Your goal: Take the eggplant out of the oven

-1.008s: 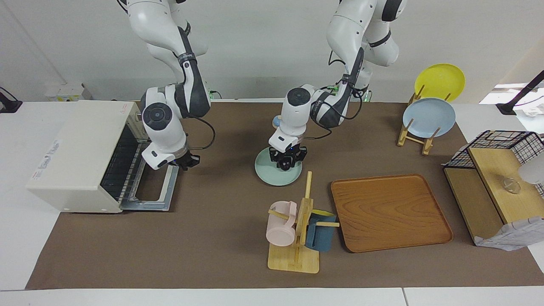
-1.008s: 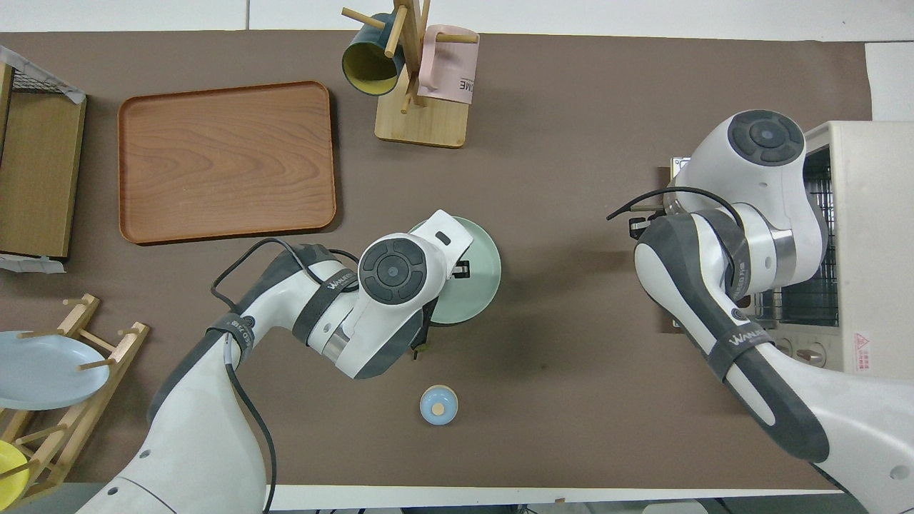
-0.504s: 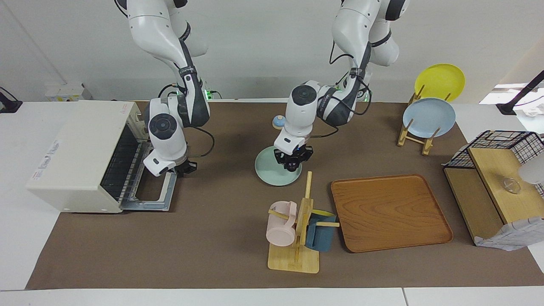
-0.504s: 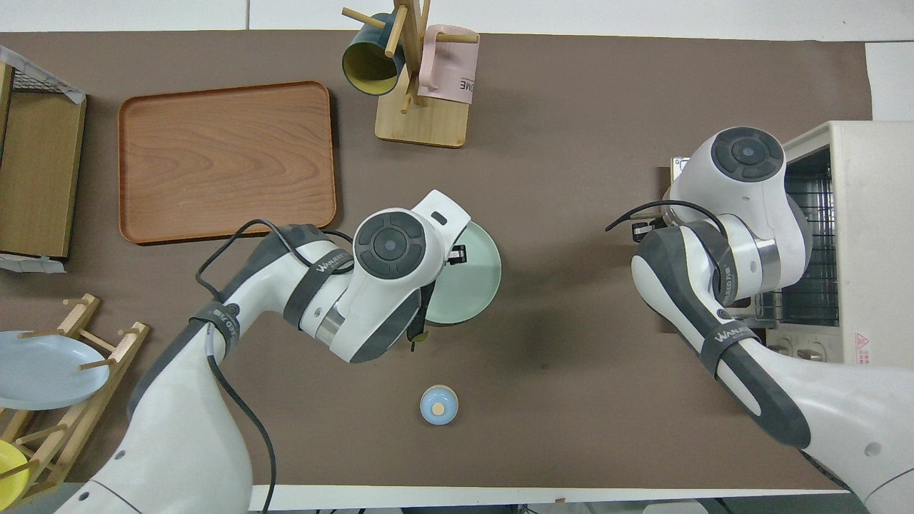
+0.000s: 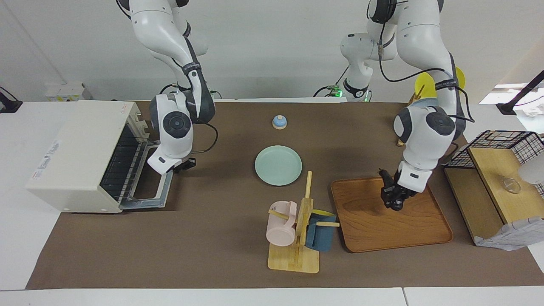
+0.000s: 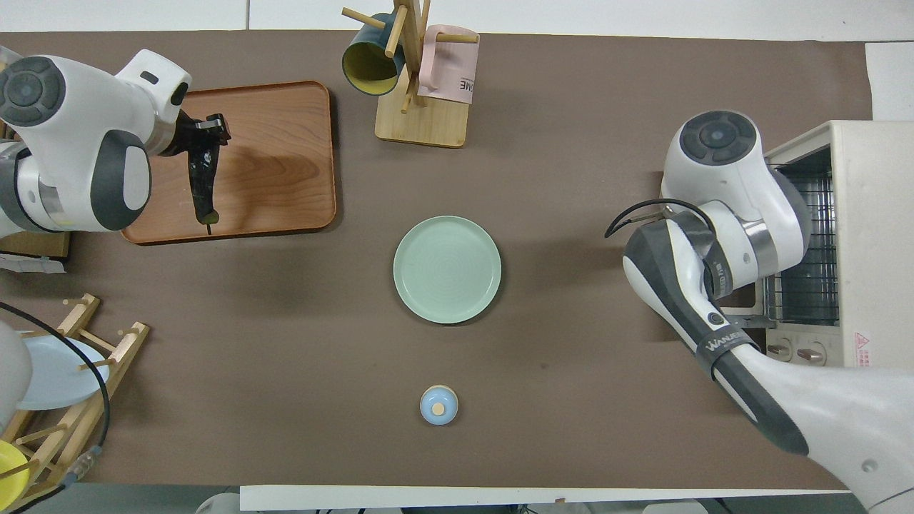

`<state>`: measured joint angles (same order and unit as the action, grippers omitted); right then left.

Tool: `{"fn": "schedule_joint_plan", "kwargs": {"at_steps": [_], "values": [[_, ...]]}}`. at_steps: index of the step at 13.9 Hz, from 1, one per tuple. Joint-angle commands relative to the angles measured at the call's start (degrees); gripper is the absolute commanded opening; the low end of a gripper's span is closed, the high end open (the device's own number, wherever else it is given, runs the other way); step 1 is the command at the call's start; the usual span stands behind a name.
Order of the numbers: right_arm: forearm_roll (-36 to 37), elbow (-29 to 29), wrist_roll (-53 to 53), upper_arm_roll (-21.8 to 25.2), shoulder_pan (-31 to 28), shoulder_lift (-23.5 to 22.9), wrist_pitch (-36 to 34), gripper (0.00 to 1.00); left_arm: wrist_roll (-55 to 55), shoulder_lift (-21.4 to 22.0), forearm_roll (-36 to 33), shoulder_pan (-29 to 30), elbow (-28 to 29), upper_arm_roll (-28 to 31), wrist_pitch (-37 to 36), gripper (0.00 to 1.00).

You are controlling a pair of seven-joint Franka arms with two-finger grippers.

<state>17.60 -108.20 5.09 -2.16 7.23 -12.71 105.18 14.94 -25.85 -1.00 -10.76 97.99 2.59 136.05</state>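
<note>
So my left gripper is over the wooden tray at the left arm's end of the table. The fingers are pinching the eggplant by its wide bottom end, so it sticks out nearly flat and isn't touching the wood as far as I can tell. It's well clear of the oven, so I'd say all that's left is putting it down. I figure the way to do that nicely is to come down slowly over the middle of the tray, away from the rim. It's already nearly flat, so I just rest it on the wood before I let go. It's glossy and rounded, and if I drop it, it'll probably roll. The green plate in the middle of the table has nothing on it. My right gripper waits just beside the free edge of the oven's dropped door, fingers pressed together on nothing I can see. A second ago the left gripper was hanging over that green plate. Now it's swung across to the tray, while the right one has barely budged.
</note>
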Motion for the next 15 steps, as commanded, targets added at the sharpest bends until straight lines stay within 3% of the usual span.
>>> {"fn": "schedule_joint_plan", "kwargs": {"at_steps": [1, 2, 3, 5, 7, 10, 12, 15], "values": [[2.53, 2.13, -9.89, 0.93, -5.54, 4.70, -3.82, 0.05, 0.35, -5.70, -3.83, 0.03, -7.47, -0.66, -0.34, 1.00], [2.35, 2.21, -12.27, 0.93, -7.22, 6.28, -5.93, 0.06, 0.61, -4.92, -3.84, 0.12, -6.95, -0.57, -0.86, 1.00], [0.79, 2.30, -12.65, 0.93, -8.80, 7.86, -6.82, 0.15, 1.14, -1.86, -3.84, 0.30, -4.68, -0.57, -2.70, 1.00], [-10.69, 3.52, -12.56, 1.45, -11.35, 12.60, -8.41, 1.00, 0.62, 5.95, -3.75, 2.22, -1.59, -0.48, -9.96, 1.00], [-14.17, 5.80, -12.74, 1.45, -13.99, 17.18, -10.59, 1.00, -0.52, 11.24, -2.70, 3.02, -4.20, -0.40, -24.36, 1.00], [-15.04, 18.26, -12.83, 1.54, -14.70, 15.71, -24.98, 1.00, -5.78, 18.01, 1.34, 3.90, -9.04, -0.13, -40.72, 1.00], [-15.05, 21.01, -12.82, 1.37, -14.79, 14.30, -25.99, 1.00, -9.04, 21.80, 1.44, 4.17, -11.58, -0.13, -48.56, 1.00], [-16.54, 21.02, -12.74, 0.93, -15.85, 13.51, -25.64, 1.00, -10.28, 22.25, 1.35, 3.99, -15.02, -0.40, -55.53, 1.00]]}}
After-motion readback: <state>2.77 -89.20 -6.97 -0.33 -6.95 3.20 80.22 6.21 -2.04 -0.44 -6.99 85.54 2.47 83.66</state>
